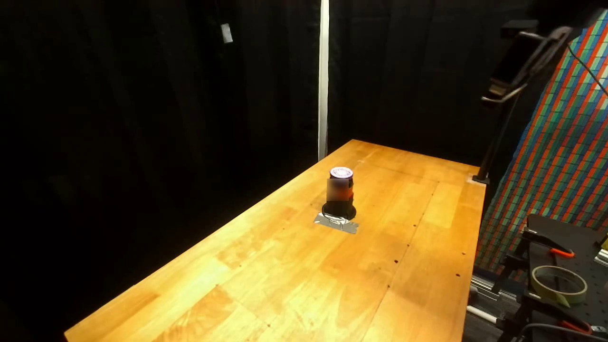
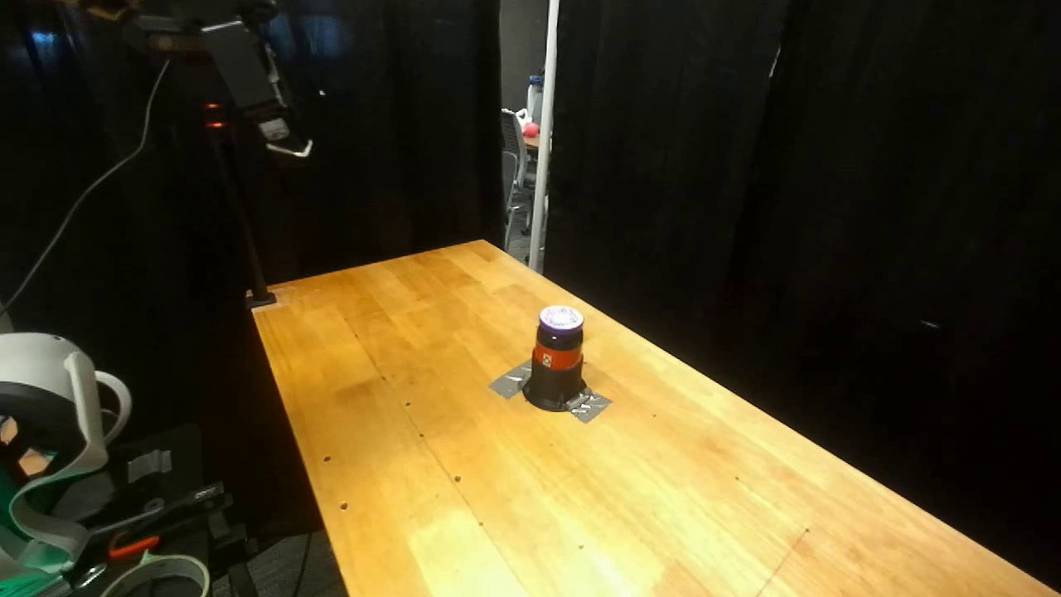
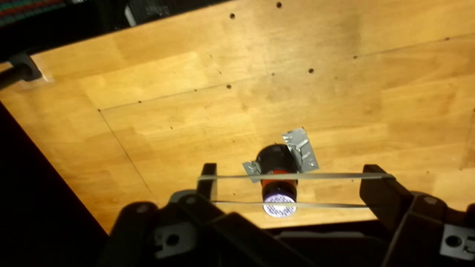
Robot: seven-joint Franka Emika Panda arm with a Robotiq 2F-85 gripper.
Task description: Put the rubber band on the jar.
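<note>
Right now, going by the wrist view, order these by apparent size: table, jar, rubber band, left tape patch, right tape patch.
1. table
2. jar
3. right tape patch
4. left tape patch
Unranked: rubber band; it spans wider than the jar but is thin and nearer the camera.

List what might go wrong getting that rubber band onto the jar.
The rubber band, stretched between the fingers of the open gripper, could slip off or snap. Its loop is narrow, so the lid of the jar might catch it. Set low, it could snag the silver tape.
</note>
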